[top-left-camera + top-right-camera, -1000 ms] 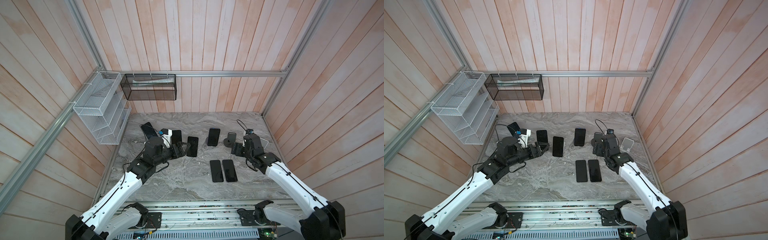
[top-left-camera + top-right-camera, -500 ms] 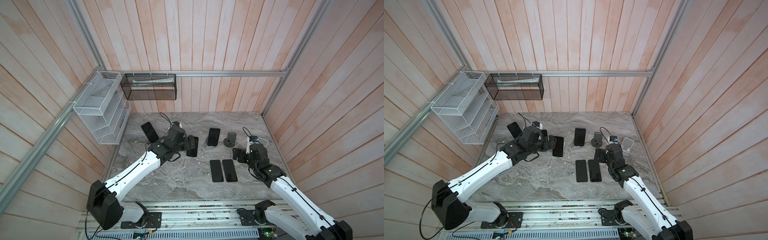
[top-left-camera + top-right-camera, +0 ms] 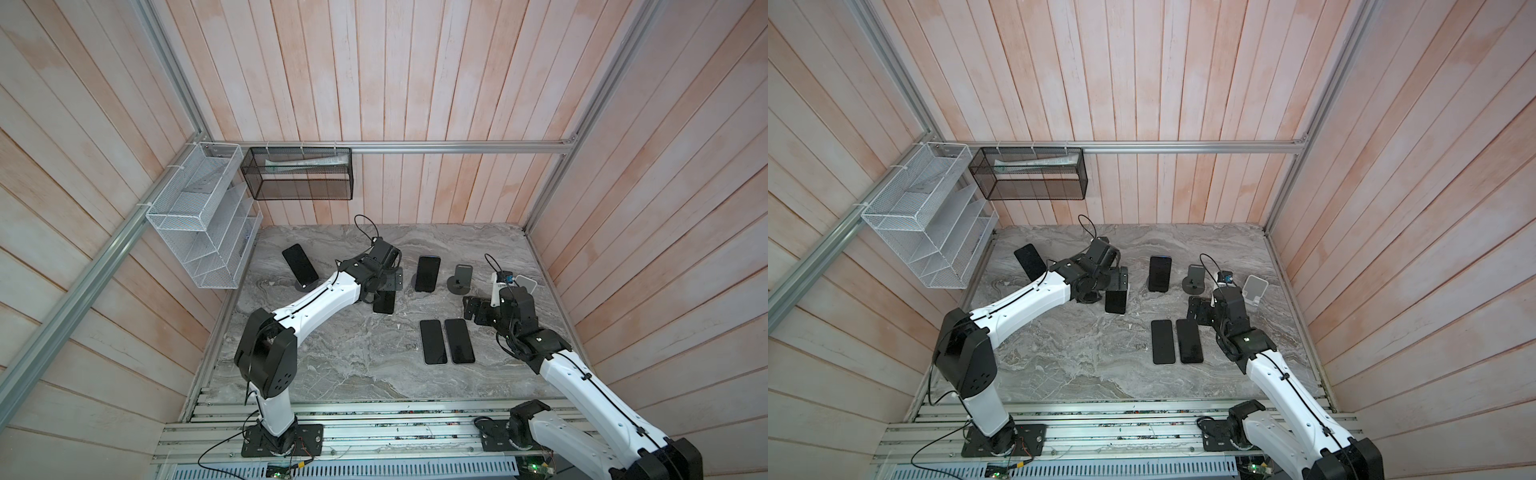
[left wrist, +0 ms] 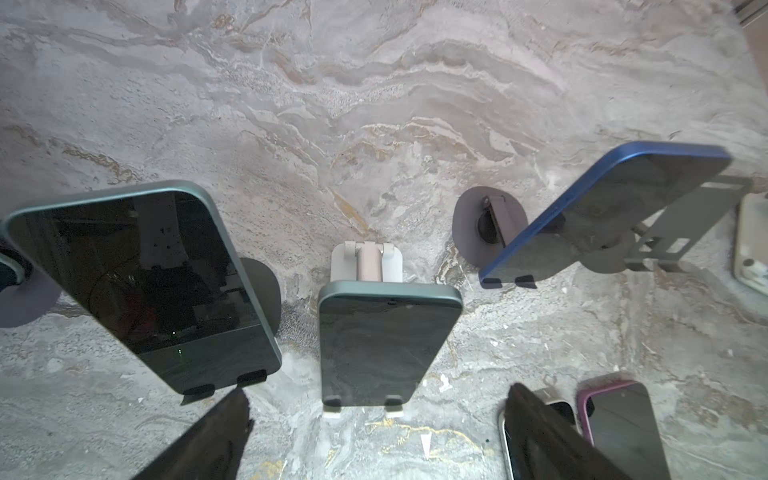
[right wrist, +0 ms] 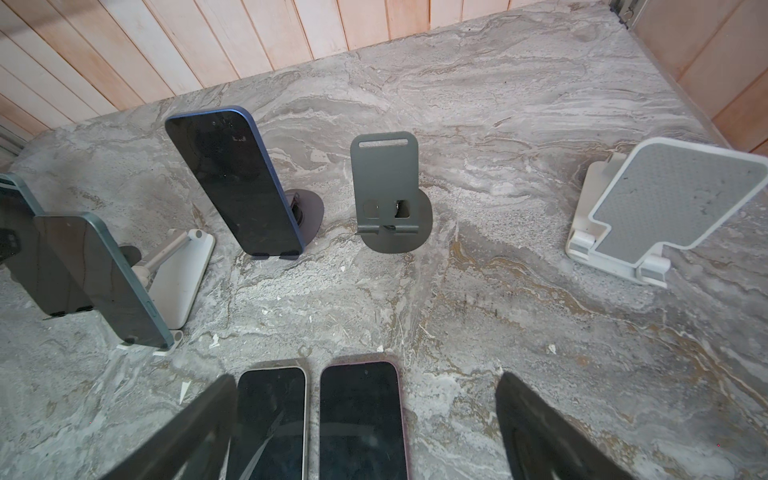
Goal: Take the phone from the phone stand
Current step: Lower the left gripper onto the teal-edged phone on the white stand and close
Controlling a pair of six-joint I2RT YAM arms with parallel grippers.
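Since a second ago, my left arm has swung across toward the middle, and my right arm has drawn back from the empty grey stand (image 5: 390,195). Task item: the green phone (image 4: 388,345) sits propped on the white stand (image 4: 368,262), directly ahead of my left gripper (image 4: 376,392), with a gap showing on either side. State of left gripper: jaws spread wide, nothing held. To its right a blue phone (image 4: 602,208) leans on a stand. To its left is a second green phone (image 4: 141,282), also propped. State of right gripper (image 5: 365,380): jaws fully apart, empty. Two flat phones (image 5: 361,419) lie side by side near it on the marble tabletop (image 3: 353,353).
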